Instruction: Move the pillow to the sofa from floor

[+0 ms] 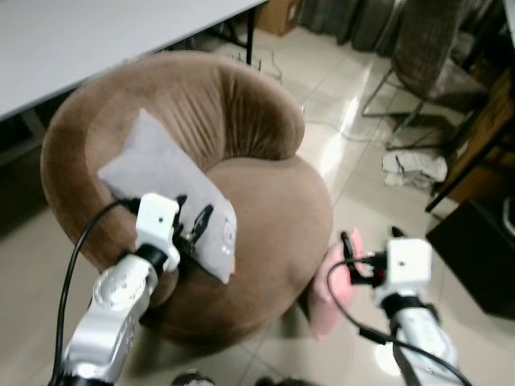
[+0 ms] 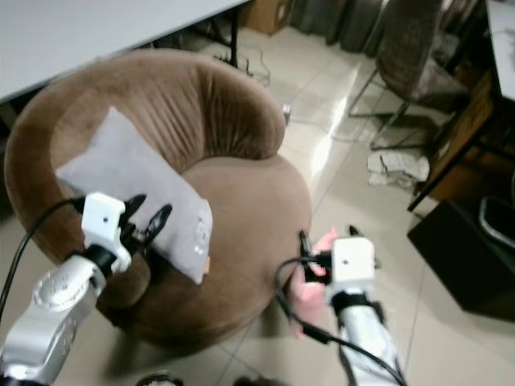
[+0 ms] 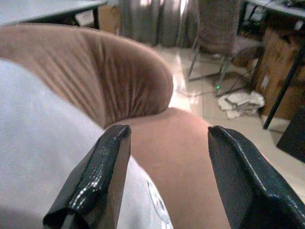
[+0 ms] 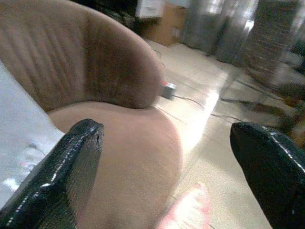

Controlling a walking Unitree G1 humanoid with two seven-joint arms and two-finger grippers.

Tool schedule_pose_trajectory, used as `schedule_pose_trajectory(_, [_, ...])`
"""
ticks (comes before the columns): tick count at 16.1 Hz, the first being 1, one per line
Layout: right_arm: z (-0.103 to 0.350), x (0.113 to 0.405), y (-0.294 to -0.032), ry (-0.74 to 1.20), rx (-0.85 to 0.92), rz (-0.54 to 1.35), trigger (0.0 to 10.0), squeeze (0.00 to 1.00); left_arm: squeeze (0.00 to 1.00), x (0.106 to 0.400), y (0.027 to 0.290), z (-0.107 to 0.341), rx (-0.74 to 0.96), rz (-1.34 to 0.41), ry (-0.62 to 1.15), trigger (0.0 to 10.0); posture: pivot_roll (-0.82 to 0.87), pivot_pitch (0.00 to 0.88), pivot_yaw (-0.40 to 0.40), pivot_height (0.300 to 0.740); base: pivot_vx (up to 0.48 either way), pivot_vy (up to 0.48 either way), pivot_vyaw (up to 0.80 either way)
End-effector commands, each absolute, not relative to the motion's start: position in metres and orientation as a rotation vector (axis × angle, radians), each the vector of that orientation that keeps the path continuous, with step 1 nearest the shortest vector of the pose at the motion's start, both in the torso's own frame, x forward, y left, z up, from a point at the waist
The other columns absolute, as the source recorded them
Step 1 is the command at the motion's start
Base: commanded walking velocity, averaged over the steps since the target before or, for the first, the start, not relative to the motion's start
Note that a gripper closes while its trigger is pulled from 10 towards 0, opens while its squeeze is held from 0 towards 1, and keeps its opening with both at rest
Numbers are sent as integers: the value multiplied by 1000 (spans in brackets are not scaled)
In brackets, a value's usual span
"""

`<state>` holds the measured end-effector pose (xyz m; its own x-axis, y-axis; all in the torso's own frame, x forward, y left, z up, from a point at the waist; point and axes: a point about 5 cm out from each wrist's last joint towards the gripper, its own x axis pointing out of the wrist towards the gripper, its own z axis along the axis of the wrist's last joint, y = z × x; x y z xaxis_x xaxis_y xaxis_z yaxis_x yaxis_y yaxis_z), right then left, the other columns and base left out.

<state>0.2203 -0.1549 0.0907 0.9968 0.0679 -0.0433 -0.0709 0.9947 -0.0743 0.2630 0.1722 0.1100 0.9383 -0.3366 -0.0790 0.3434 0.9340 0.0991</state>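
A grey-white pillow lies slanted on the left side of the round brown sofa, from its arm down onto the seat. My left gripper is open, its fingers over the pillow's near end with nothing clamped between them. A pink pillow lies on the tiled floor against the sofa's right side. Just above it hangs my right gripper, open wide and holding nothing. In the right wrist view the pink pillow appears low between the spread fingers.
A grey table stands behind the sofa at the left. A chair and a heap of white cloth are at the back right. A dark cabinet stands on the right. Cables lie on the floor behind the sofa.
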Motion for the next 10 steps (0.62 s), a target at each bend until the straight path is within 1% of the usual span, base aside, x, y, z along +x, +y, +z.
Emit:
schedule_pose_trajectory(1, [89, 221, -165, 48, -88, 26, 10000, 0, 0, 264, 163, 108, 111, -365, 77, 10000, 95, 83, -42, 740, 0, -480, 0])
schedule_pose_trajectory(2, [90, 222, -165, 47, -95, 20, 10000, 0, 0, 264, 162, 108, 112, -365, 83, 10000, 95, 83, -42, 740, 0, -480, 0])
schedule_pose_trajectory(3, [94, 225, -166, 31, -96, -7, 10000, 0, 0, 271, 157, 109, 119, -402, 72, 10000, 63, 99, -22, 740, 0, -469, 0])
schedule_pose_trajectory(4, [95, 224, -166, 24, -84, -19, 10000, 0, 0, 276, 154, 111, 133, -417, 64, 10000, 74, 70, -19, 740, 0, -472, 431])
schedule_pose_trajectory(5, [95, 221, -165, 20, -63, -13, 10000, 0, 0, 281, 154, 117, 127, -416, 47, 10000, 82, 75, -17, 740, 0, -472, 438])
schedule_pose_trajectory(8, [89, 226, -165, 36, -80, 5, 10000, 0, 0, 286, 159, 119, 143, -378, 41, 10000, 98, 58, -32, 740, 0, -471, 521])
schedule_pose_trajectory(10, [94, 232, -163, 18, -78, 21, 10000, 0, 0, 287, 160, 118, 140, -369, 39, 10000, 97, 54, -39, 740, 0, -472, 800])
